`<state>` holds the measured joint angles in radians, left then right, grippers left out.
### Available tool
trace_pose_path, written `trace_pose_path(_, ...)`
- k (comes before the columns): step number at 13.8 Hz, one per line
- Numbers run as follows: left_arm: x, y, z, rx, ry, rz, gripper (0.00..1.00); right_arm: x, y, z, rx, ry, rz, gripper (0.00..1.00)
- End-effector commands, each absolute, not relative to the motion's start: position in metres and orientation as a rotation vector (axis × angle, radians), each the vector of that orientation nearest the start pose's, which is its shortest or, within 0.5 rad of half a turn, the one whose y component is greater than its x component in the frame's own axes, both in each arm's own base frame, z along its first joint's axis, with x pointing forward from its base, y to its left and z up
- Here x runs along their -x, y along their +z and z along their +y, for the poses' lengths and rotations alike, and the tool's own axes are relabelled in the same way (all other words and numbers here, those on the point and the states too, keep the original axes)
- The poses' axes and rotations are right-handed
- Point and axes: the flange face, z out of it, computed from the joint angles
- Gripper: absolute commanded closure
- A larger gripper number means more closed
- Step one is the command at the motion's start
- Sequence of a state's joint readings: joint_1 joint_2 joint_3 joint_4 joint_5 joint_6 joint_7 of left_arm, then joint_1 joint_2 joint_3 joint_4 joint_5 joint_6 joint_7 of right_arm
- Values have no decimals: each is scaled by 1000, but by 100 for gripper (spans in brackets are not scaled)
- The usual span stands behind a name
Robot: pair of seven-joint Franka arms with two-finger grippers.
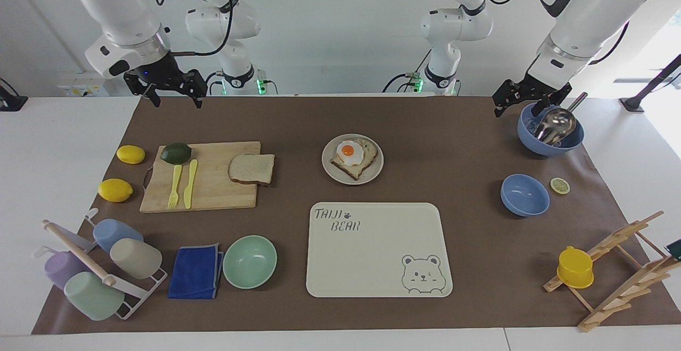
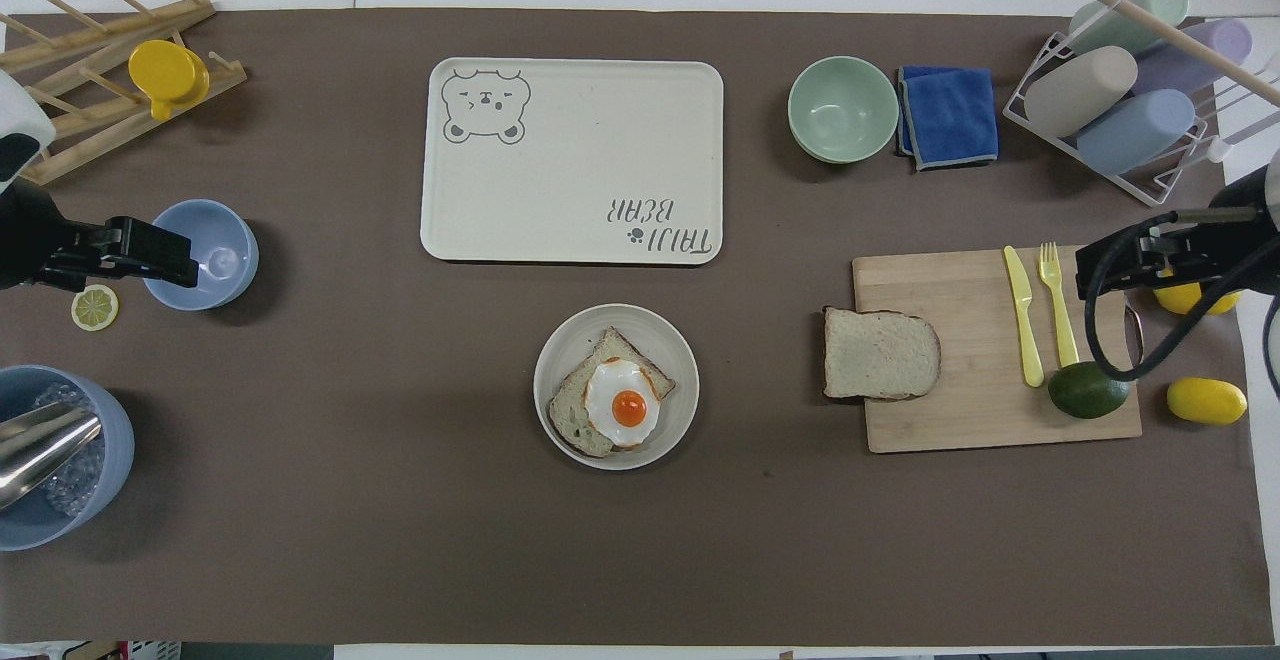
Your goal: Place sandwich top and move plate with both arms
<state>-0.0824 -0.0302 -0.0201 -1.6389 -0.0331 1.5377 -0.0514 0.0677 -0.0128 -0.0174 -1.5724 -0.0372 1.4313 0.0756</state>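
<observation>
1. The sandwich top (image 1: 251, 168) lay on the cutting board (image 1: 213, 191).
2. The plate (image 1: 353, 159) held only egg bread (image 1: 354, 157).
3. The right gripper (image 1: 173, 91) and the left gripper (image 1: 524, 99) hung open and empty.
4. Nothing was done yet.

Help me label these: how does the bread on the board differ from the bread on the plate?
The board slice is bare; the plate slice carries a fried egg. The board slice overhangs the cutting board; the plate slice lies inside the plate. Both are pale with brown crust.
</observation>
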Motion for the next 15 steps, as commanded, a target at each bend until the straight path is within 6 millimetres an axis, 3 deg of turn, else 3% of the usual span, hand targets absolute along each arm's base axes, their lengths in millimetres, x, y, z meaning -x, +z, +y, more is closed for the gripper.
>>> trace_pose_path(1,-533,608,-54,3150,125,89,0,-527,621,23,3143,207,3,0)
trace_pose_path(7,-533,608,-54,3150,125,89,0,-528,622,28,3135,198,-8,0)
trace_pose_path(8,-533,608,-54,3150,125,89,0,-531,622,44,3120,151,-45,0)
trace_pose_path(10,-533,608,-54,3150,125,89,0,-533,603,92,3131,127,-132,0)
trace_pose_path(12,-533,608,-55,3150,125,92,0,-546,565,142,3154,178,-39,0)
trace_pose_path(15,-533,608,-55,3150,125,92,0,-553,472,256,3305,148,-63,0)
